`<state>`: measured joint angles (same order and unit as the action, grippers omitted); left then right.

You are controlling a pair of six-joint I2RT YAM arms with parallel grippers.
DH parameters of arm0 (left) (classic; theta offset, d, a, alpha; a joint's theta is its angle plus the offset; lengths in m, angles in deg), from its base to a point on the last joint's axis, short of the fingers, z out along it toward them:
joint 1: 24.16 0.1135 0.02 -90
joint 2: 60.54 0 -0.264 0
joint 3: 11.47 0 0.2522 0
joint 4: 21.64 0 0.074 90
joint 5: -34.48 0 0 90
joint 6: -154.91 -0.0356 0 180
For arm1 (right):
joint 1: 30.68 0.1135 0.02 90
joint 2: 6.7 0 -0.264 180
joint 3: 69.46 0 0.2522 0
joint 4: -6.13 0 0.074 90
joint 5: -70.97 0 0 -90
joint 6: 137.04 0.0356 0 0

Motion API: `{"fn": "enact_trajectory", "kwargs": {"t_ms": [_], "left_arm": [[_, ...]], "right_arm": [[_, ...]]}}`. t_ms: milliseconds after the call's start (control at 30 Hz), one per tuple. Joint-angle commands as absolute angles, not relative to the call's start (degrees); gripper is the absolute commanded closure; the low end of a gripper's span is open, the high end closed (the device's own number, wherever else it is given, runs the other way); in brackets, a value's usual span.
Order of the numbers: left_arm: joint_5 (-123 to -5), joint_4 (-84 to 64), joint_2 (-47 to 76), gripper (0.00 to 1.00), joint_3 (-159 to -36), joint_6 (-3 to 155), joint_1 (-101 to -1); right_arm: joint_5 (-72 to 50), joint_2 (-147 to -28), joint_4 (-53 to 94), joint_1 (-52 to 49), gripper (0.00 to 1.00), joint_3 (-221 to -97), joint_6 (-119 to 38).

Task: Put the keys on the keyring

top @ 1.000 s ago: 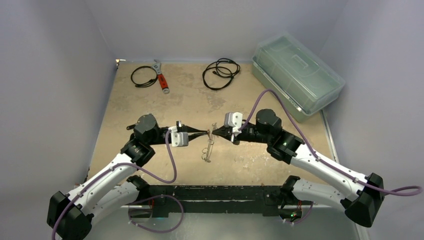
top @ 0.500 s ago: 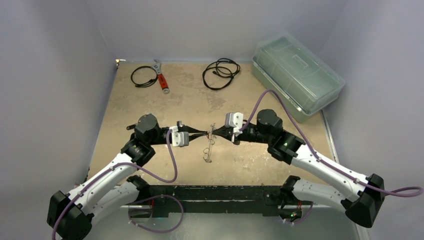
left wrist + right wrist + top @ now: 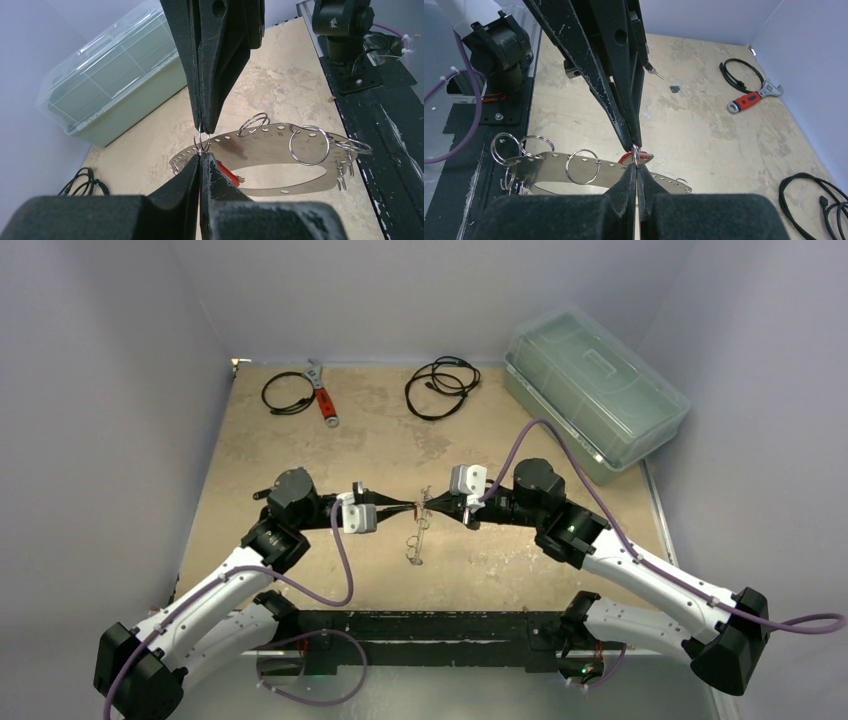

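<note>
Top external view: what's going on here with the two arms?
Both arms meet over mid-table. The left gripper and right gripper each have their fingers pinched shut on the same small split ring. It hangs on one end of a curved metal strip with holes that carries several larger rings. A red piece shows behind the strip; it is a key. Whether the key is on the small ring is unclear.

My left pincer (image 3: 408, 506) and right pincer (image 3: 432, 506) meet tip to tip, both clamped on the keyring (image 3: 416, 540), barring the middle. Bare tabletop (image 3: 300, 455) lies either side. Far off sit cables (image 3: 441, 387), wrench (image 3: 322, 393) and box (image 3: 595, 385).
</note>
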<state>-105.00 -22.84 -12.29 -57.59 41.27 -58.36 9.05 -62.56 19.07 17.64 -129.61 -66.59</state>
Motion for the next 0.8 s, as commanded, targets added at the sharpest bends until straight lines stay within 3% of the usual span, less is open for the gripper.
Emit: {"fn": "enact_trajectory", "kwargs": {"t_ms": [0, 767], "left_arm": [[-106.74, -25.88, -13.34, 1.00, -58.56, 41.26, -58.79], [-107.20, -25.99, -13.69, 1.00, -58.37, 40.92, -58.79]], "right_arm": [[9.36, -61.46, 16.12, 17.40, 1.00, -132.53, -66.55], [8.23, -59.53, 14.85, 17.40, 1.00, -132.47, -66.46]]}}
